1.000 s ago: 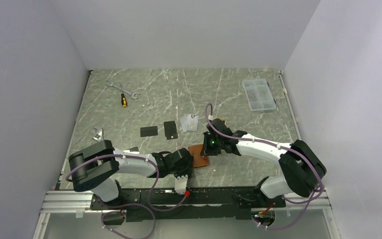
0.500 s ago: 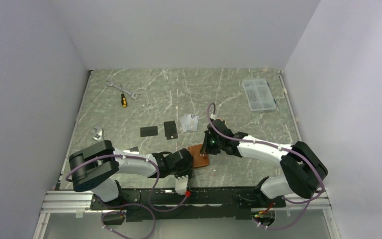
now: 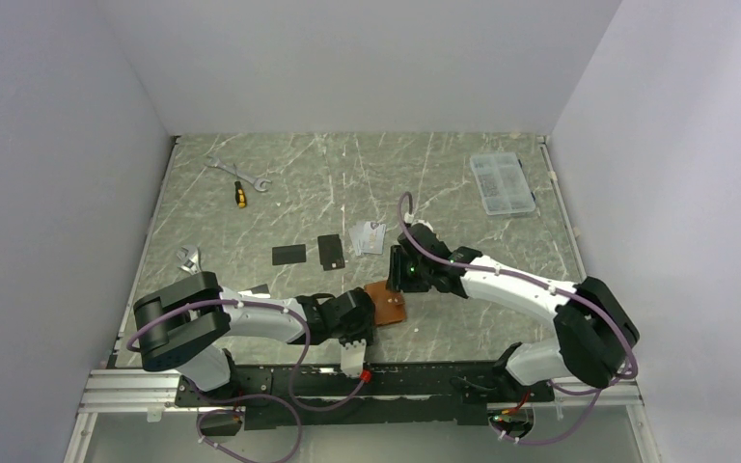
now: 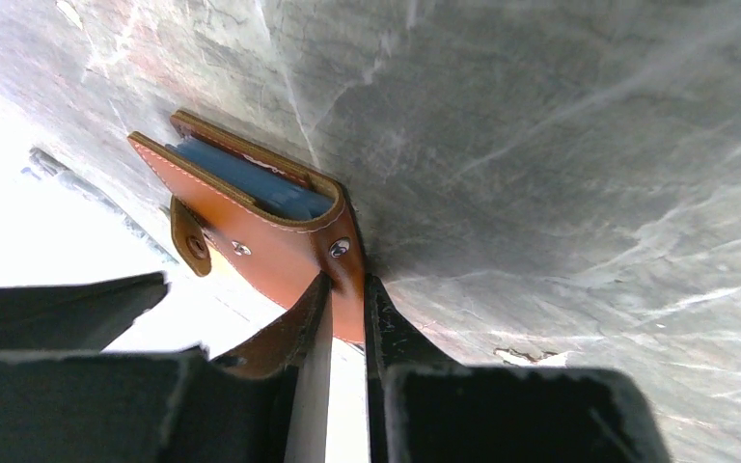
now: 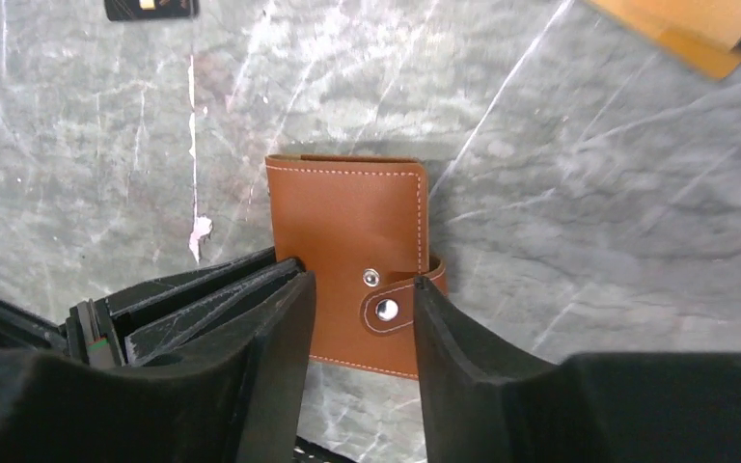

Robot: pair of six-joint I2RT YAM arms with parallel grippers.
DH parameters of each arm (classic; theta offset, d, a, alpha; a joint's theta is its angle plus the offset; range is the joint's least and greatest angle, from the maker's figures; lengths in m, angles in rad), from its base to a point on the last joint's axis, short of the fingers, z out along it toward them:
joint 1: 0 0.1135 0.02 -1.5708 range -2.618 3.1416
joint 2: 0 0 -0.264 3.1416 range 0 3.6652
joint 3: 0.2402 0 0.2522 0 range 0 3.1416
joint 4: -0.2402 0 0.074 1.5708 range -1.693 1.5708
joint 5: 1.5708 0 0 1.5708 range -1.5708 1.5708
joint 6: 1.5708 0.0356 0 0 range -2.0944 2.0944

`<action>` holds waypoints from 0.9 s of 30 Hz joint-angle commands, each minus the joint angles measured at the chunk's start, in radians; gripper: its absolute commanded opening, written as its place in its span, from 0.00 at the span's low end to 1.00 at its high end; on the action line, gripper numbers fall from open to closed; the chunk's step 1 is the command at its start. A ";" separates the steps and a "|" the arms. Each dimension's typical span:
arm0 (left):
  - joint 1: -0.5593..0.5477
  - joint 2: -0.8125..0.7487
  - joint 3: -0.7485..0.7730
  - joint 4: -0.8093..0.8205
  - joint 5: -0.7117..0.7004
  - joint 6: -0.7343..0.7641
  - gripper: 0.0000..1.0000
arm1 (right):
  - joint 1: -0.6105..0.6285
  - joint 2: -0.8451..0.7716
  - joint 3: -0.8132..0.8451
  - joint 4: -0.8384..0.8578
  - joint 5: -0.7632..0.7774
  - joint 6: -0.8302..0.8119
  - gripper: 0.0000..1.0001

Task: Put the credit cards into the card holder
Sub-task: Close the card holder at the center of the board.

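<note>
lying folded near the table's (image 3: 347, 183) front edge, the card holder (image 3: 387, 302) is pinched at its eight-o'clock side by the left gripper (image 4: 345, 318). the right gripper (image 5: 362, 289) hovers over its snap tab (image 5: 384, 309), jaws parted, holding nothing. black and silver credit cards (image 3: 330, 251) lie at eleven o'clock.

Plain pale walls (image 3: 367, 68) are enclosing the desk (image 3: 444, 183) along its far, left and right edges. Its grey-green marbled top is catching soft, even light. A metal rail (image 3: 125, 391) is running along the near edge.
</note>
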 commanded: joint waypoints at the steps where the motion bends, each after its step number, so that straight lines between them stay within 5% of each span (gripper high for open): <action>1: -0.015 0.025 -0.020 -0.161 0.051 -0.025 0.16 | 0.015 -0.053 0.089 -0.144 0.126 -0.093 0.50; 9: -0.015 0.031 -0.007 -0.164 0.051 -0.027 0.15 | 0.141 0.076 0.164 -0.239 0.222 -0.092 0.52; 27: -0.015 0.020 -0.008 -0.174 0.051 -0.037 0.15 | 0.163 0.150 0.202 -0.244 0.259 -0.095 0.18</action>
